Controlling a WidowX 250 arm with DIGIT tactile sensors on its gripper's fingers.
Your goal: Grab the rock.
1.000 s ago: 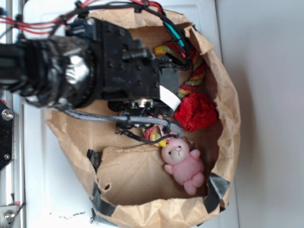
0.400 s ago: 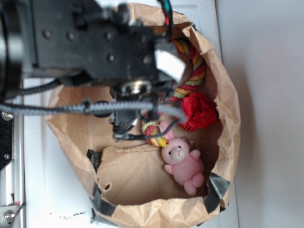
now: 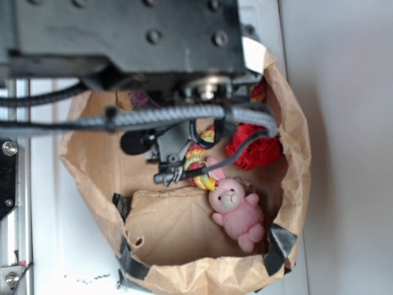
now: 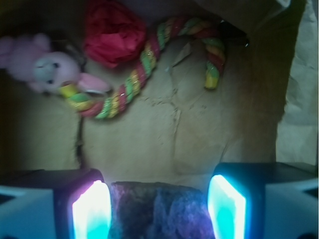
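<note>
While it hangs above the paper bag (image 3: pixel 295 153), the hand (image 4: pixel 158 209) grips the rock (image 4: pixel 159 211) — fingers (image 4: pixel 92 209) pressing both sides.

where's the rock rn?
Wrist view, bottom centre: the rock sits between the two lit fingers of the gripper, above the brown paper floor. The arm hides most of it in the exterior view.

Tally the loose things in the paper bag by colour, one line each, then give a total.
Pink: 1, the plush bunny
Red: 1, the crumpled ball
Multicoloured: 1, the twisted rope
Brown-grey: 1, the rock between the fingers
Total: 4
</note>
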